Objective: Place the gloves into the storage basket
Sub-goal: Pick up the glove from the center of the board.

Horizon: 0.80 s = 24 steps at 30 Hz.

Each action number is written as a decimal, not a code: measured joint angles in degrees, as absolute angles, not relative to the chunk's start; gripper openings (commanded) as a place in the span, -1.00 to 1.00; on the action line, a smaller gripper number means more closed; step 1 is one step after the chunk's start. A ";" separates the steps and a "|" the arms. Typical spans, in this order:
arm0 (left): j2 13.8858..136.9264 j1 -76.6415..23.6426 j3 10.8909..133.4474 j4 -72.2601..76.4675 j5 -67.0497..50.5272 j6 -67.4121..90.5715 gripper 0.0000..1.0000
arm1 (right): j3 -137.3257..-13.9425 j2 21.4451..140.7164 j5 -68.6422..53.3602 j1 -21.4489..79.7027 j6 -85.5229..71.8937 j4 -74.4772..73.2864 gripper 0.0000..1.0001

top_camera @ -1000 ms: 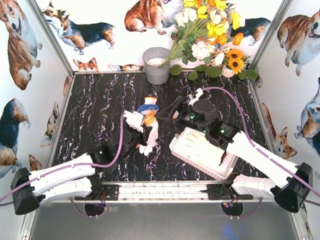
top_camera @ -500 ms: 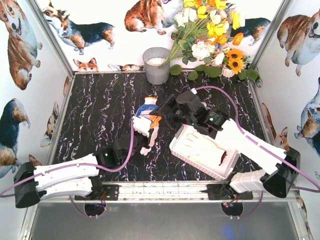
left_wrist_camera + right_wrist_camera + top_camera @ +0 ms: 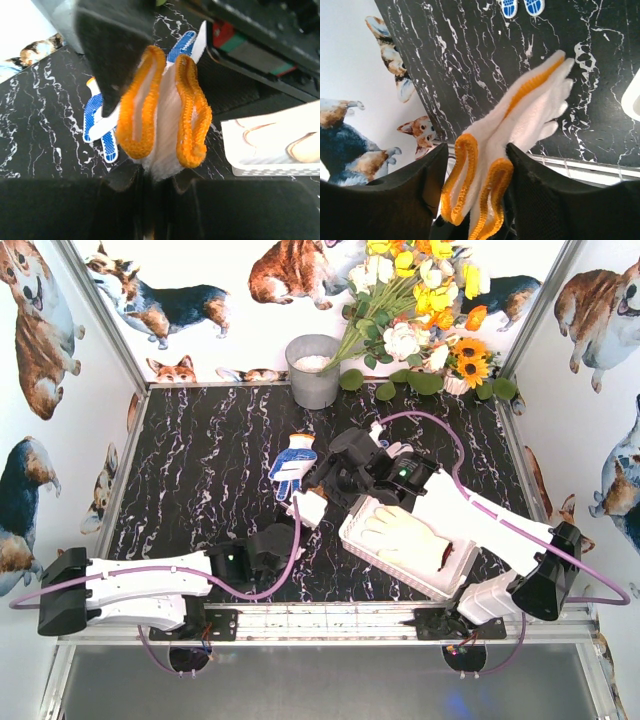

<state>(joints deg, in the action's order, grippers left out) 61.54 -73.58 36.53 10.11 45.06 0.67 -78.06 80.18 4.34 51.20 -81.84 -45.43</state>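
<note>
The orange-cuffed gloves were held just off the storage basket's left corner, pinched by the left gripper. The right gripper flanked their cuffs, its grip unclear. A blue-dotted glove lay behind them, and open table stretched leftward.

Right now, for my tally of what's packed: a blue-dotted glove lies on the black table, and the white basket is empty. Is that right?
Not quite. The basket is not empty: a pale glove lies in it, as the top external view shows. The blue-dotted glove does lie on the black table.
</note>
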 measured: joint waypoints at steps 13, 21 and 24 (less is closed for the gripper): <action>62.98 -75.00 36.56 12.86 50.50 -0.62 -1.00 | -78.11 81.14 5.32 52.66 -80.73 -46.48 -0.87; 63.11 -75.33 36.56 12.53 50.17 -0.38 0.61 | -78.13 81.14 7.77 52.88 -78.48 -46.44 -1.00; 61.41 -75.46 36.49 11.31 48.71 0.78 1.00 | -78.13 81.14 9.82 52.80 -76.62 -46.35 -1.00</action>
<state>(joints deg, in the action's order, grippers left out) 61.41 -75.46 36.49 11.31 48.71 0.78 -78.13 81.14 9.82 52.80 -76.62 -46.35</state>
